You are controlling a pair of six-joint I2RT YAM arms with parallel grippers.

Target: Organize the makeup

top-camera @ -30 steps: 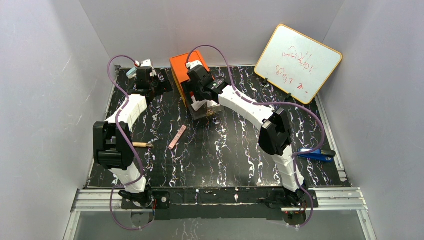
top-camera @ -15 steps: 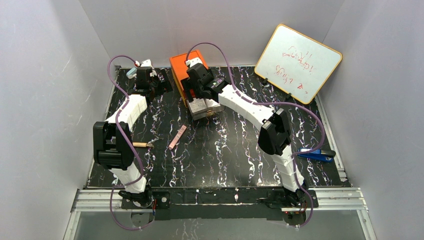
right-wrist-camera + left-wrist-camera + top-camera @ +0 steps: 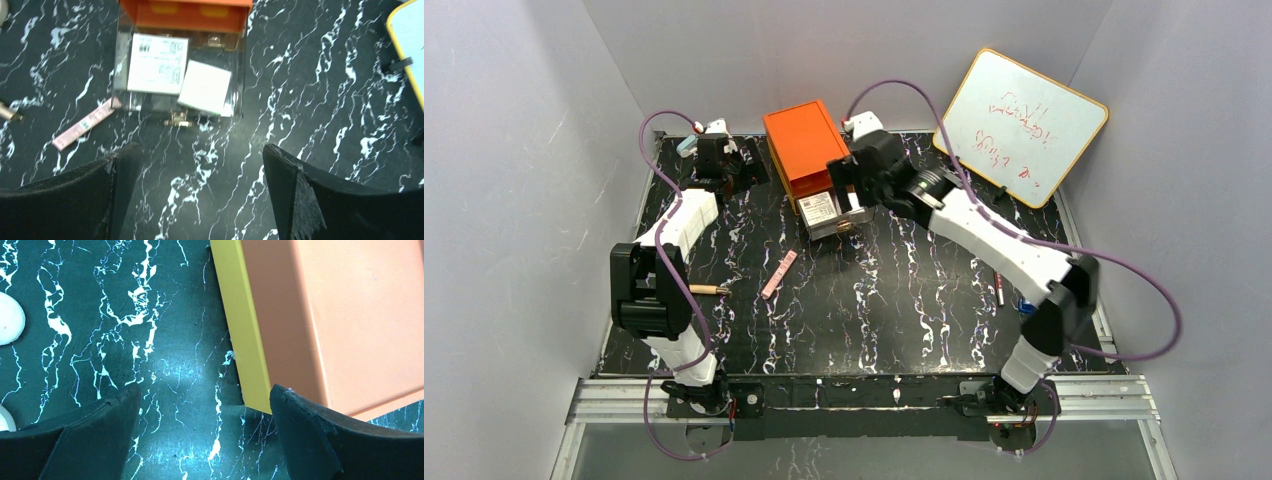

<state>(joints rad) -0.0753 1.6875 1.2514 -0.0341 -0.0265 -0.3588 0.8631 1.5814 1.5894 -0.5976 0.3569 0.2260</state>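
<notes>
While the right claw point(image 3: 852, 196) hangs with jaws wide apart and empty just by the clear front of the orange box point(image 3: 802, 148), the slim pink stick point(image 3: 779, 274) lies flat on the surface point(image 3: 894, 310) at its seven o'clock in the top view, near but not touching. Its long axis runs one o'clock to seven. The gold-brown tube point(image 3: 707, 289) lies farther out, at eight. The left claw point(image 3: 732, 168), likewise spread and empty, hovers at the box's nine o'clock side, pale discs point(image 3: 7, 319) beside it. I judge the left claw slightly nearer the stick.

Illegible: whiteboard scrawl point(image 3: 1024, 108), box labels point(image 3: 157, 63)
</notes>
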